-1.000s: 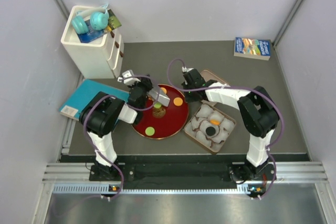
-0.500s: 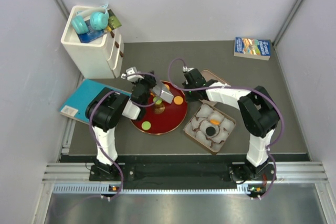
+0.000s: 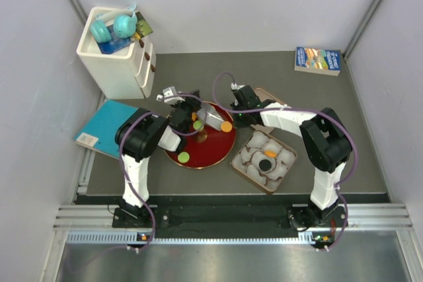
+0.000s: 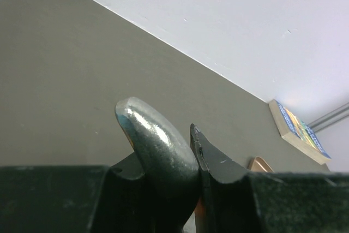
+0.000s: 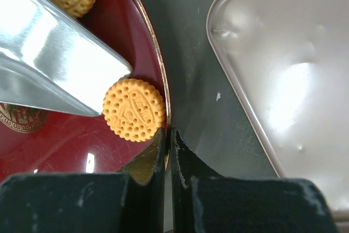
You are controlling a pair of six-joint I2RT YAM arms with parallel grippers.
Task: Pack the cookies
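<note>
The left end effector (image 4: 175, 154) grips the spatula (image 5: 49, 64), the right end effector (image 5: 168, 147) pinches the plate (image 5: 136, 31) rim; the blade may shove the cookie (image 5: 134, 109) off.

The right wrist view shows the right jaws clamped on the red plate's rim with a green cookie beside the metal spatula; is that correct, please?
Not quite: the right wrist view shows the cookie beside the metal spatula is orange, not green. The right gripper jaws do clamp the red plate rim.
</note>
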